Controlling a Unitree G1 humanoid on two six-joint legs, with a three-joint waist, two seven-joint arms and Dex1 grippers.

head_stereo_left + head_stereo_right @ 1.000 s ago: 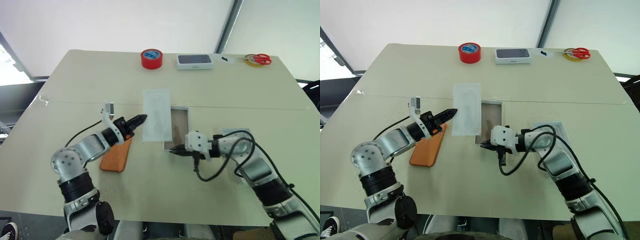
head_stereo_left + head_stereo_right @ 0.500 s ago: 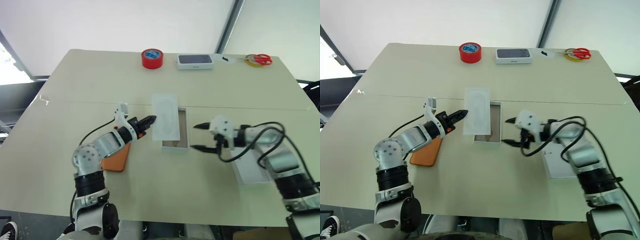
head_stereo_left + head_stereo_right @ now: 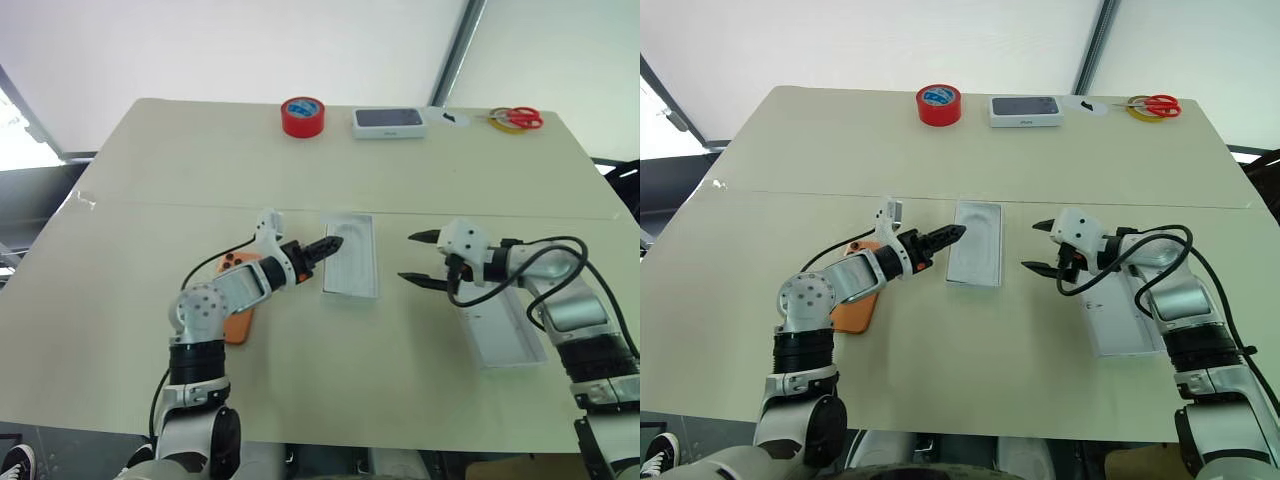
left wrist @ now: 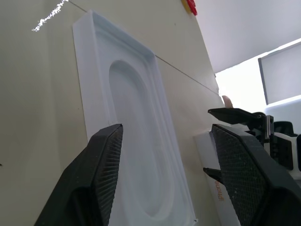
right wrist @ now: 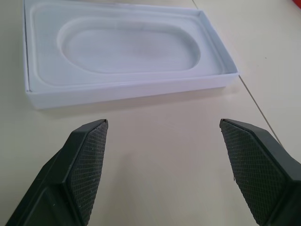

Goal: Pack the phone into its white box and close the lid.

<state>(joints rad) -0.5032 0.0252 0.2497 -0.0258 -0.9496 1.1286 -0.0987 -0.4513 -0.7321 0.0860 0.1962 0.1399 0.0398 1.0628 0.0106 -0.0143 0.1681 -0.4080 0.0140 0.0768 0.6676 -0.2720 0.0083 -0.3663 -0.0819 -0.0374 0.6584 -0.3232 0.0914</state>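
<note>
The white box lies at the table's middle with a flat white insert with an oval recess seated inside it. My left gripper is open, its tips just left of the box's far end and over the insert's edge, holding nothing. My right gripper stands wide open a short way right of the box, also holding nothing. The orange phone lies flat on the table left of the box, partly hidden under my left forearm. The white lid rests on the table at the right, beneath my right forearm.
Along the far edge stand a red tape roll, a closed white box with a dark top, and red-handled scissors on a yellow roll. A seam crosses the table behind the work area.
The insert slid right from overhanging the box's left wall to lying inside it. My left gripper followed it right and opened. My right gripper opened and drew back to the right.
</note>
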